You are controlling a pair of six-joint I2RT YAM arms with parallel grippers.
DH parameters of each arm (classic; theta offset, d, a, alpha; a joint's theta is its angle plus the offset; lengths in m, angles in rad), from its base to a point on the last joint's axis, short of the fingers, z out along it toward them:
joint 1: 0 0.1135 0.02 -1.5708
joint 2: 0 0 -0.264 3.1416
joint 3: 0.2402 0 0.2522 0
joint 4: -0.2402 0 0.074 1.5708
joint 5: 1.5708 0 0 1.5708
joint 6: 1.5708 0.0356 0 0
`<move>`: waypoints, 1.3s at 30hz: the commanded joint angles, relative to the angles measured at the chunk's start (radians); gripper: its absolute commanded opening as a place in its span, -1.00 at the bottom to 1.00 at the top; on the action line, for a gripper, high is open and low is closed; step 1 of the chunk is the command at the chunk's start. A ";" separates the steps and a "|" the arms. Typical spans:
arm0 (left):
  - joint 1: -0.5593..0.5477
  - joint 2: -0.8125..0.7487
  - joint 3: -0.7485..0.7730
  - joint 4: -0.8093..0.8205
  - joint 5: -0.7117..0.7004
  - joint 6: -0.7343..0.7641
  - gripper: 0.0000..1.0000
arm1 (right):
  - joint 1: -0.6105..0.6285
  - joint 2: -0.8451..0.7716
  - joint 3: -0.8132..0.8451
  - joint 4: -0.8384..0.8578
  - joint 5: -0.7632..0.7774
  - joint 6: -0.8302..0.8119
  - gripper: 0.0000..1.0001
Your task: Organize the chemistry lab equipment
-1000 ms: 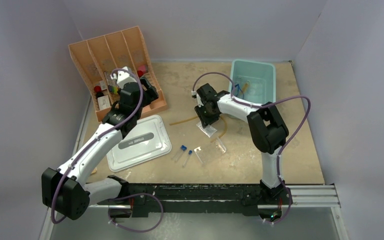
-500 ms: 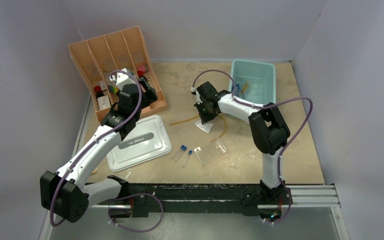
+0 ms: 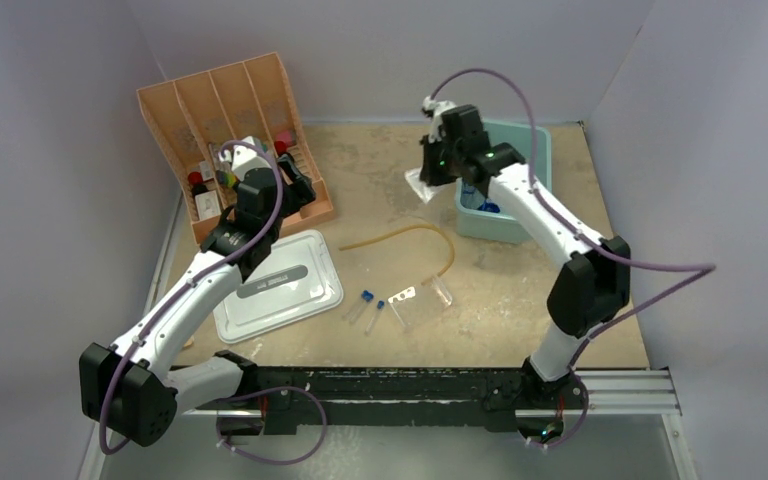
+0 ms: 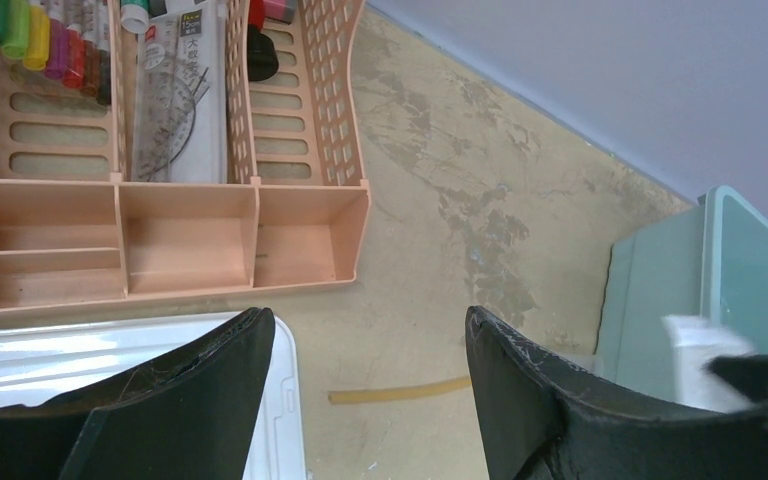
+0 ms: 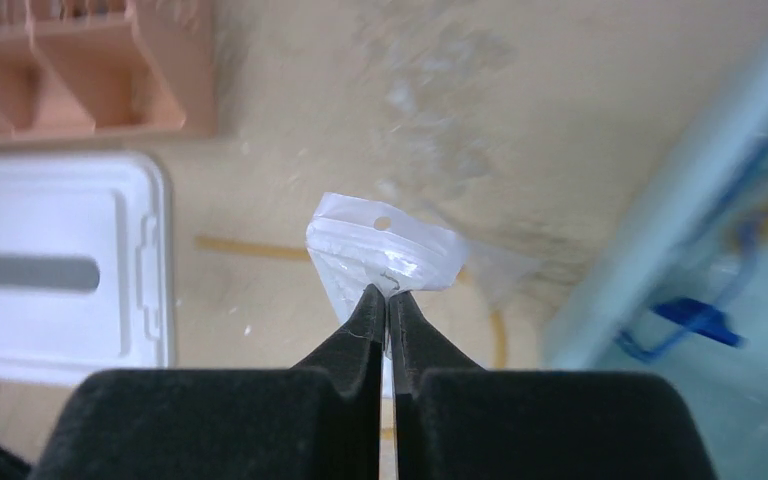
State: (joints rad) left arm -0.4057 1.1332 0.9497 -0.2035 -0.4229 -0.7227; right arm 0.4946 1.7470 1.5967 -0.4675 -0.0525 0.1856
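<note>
Right gripper (image 5: 387, 300) pressed together on the small packet (image 5: 385, 250), pinching its lower edge between the jaws; holds it clear of the table (image 3: 500, 320), punched-hole end pointing away from the wrist. Hangs just beside the left wall of the teal bin (image 3: 538, 140), packet on the outside of it. Left gripper (image 4: 368, 318) spread wide, nothing between the jaws, hovering over the front corner of the orange organizer (image 3: 230, 110) and the far edge of the grey lid (image 3: 280, 285). Tan rubber tube (image 3: 410, 232) curved on the table mid-scene, between lid and bin. Two blue-capped test tubes (image 3: 368, 300) lying flat just in front of it, clear holed rack (image 3: 422, 300) just beside them on the right. Inside the bin a blurred blue shape, probably the blue-framed goggles (image 5: 695, 320), too smeared to confirm. Markers (image 4: 35, 45) and a protractor (image 4: 175, 100) in the organizer's rear slots. Lid flat on the table just in front of the organizer, well apart from the packet.
</note>
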 commanded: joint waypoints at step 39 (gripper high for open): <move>0.008 0.131 0.069 0.076 0.058 -0.017 0.38 | -0.413 0.377 0.280 0.213 0.076 -0.102 -1.00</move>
State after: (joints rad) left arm -0.4057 1.2518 0.9638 -0.1783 -0.3614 -0.7231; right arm 0.0837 2.1071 1.7939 -0.3264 0.0689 0.1596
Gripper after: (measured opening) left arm 0.693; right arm 0.007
